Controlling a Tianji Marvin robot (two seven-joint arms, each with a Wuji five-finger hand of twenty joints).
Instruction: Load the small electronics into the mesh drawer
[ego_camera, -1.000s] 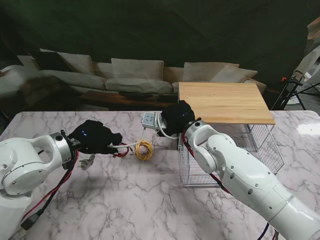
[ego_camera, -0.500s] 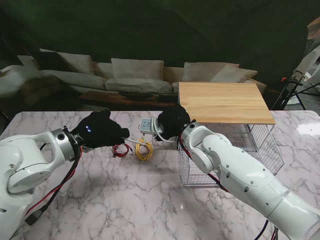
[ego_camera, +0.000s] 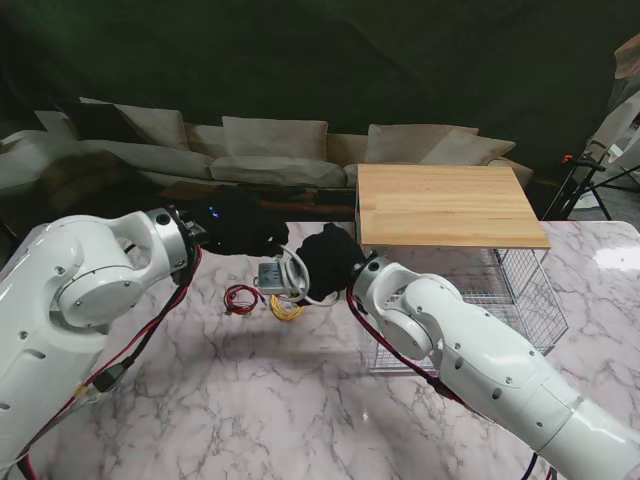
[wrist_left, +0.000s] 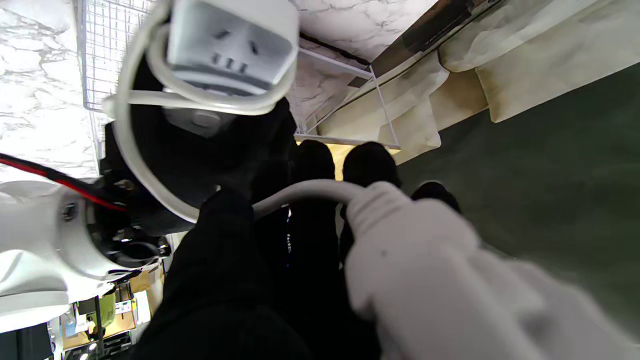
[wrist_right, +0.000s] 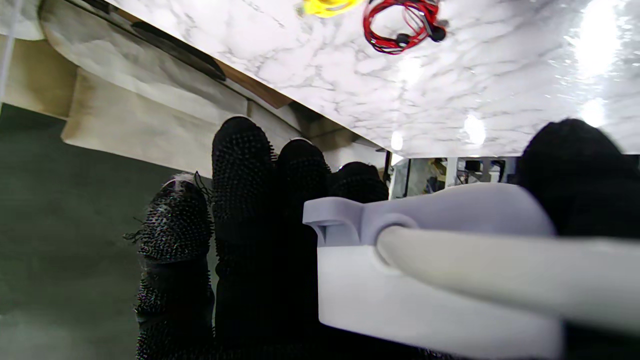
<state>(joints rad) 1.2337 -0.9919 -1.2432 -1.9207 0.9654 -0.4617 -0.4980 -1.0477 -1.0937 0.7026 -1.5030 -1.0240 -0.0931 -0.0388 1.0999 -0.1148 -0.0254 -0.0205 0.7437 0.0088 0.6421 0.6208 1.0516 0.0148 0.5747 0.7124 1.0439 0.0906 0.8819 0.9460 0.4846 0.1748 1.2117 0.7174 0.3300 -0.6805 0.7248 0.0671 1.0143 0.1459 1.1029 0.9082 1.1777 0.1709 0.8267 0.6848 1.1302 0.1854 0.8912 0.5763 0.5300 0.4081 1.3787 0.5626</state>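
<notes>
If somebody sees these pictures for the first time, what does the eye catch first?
First, the white power strip lifted off the marble table at its middle, held by the right robot hand, while the left robot hand grips its cable's plug. Next, the red cable and yellow cable lie coiled beneath. The mesh drawer stands to the right.

Living room kind of setup, staged for robot tests

Long cream sofa (ego_camera: 250, 150) with loose cushions sits past the fingers, behind a marble table (ego_camera: 250, 400), against a dark green wall (ego_camera: 300, 50); folding equipment stand (ego_camera: 600, 170) off right.
</notes>
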